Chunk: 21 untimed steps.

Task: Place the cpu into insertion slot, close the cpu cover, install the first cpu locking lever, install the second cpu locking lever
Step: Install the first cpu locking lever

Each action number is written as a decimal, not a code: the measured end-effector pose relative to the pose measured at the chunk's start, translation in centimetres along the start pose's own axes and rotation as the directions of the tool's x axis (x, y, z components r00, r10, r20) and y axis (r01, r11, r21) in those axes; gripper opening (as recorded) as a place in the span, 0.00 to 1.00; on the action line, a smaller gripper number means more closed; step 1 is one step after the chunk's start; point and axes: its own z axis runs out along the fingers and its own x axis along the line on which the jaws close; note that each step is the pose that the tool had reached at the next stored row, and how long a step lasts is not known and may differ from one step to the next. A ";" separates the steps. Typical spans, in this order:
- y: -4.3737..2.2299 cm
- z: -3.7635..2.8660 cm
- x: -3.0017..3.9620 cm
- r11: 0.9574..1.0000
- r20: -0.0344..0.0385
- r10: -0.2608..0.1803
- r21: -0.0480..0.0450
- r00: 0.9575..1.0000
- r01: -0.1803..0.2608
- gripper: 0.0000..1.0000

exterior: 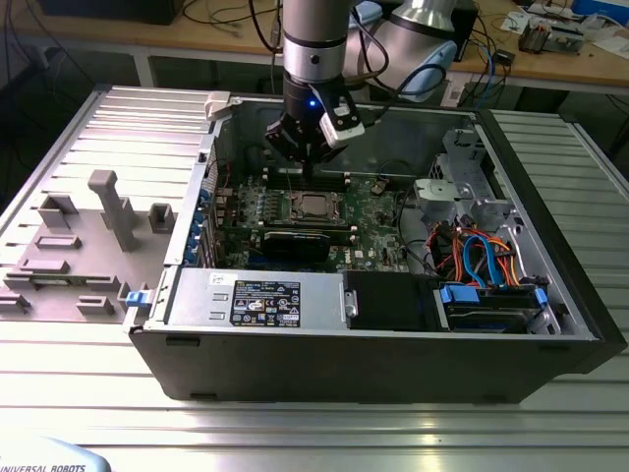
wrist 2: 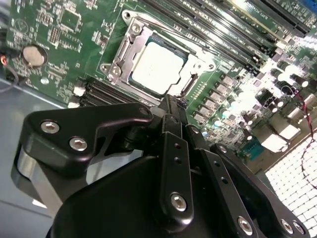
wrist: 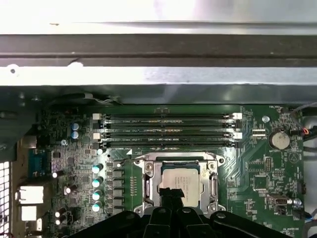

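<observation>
The pincer (exterior: 307, 162) hangs inside the open computer case (exterior: 373, 364), which lies on the ribbed metal desk (exterior: 295, 433); it sits low over the green motherboard (wrist 2: 59, 29), just beside the insertion slot (exterior: 299, 208). In both wrist views its black fingers (wrist 2: 171, 106) are pressed together with nothing between them, so the pincer (wrist: 172, 194) is clenched and empty; the tips point at the edge of the slot, and whether they touch it I cannot tell. The cpu (wrist 2: 157, 67) lies flat in the slot, its silvery top facing up; the cpu cover (wrist 2: 130, 47) appears to lie down around it, framing the chip through its cut-out. The long memory slots (wrist: 166, 131) run on the far side of the cpu (wrist: 181, 177) from the pincer; a round coin battery (wrist 2: 33, 55) sits well apart on the board.
</observation>
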 end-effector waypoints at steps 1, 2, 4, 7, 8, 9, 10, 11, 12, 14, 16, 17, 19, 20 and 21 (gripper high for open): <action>0.00 0.00 0.12 1.000 0.000 -0.002 0.000 1.000 0.002 0.11; 0.00 -0.01 0.23 1.000 0.000 -0.003 0.000 1.000 0.003 0.11; 0.01 -0.01 0.73 1.000 0.000 -0.006 0.000 1.000 0.006 0.11; 0.01 -0.02 0.97 1.000 0.000 -0.007 0.000 1.000 0.007 0.11; 0.01 -0.02 0.98 1.000 0.000 -0.008 0.000 1.000 0.008 0.11; 0.01 -0.02 0.98 1.000 0.000 -0.009 0.000 1.000 0.009 0.11; 0.01 -0.02 0.98 1.000 0.000 -0.011 0.000 1.000 0.011 0.11; 0.01 -0.02 0.99 1.000 0.000 -0.013 0.000 1.000 0.013 0.11; 0.01 -0.02 0.98 1.000 0.000 -0.015 0.000 1.000 0.015 0.11; 0.01 -0.02 0.99 1.000 0.000 -0.024 0.000 1.000 0.024 0.11; 0.01 -0.02 0.98 0.999 0.000 -0.041 -0.001 0.999 0.041 0.11; 0.01 -0.02 0.98 0.999 -0.001 -0.049 -0.001 0.999 0.049 0.11; 0.01 -0.02 0.98 0.996 -0.002 -0.090 -0.002 0.996 0.090 0.11; 0.01 -0.02 0.98 0.994 -0.002 -0.110 -0.002 0.994 0.110 0.11; 0.01 -0.02 0.98 0.990 -0.003 -0.141 -0.003 0.990 0.141 0.11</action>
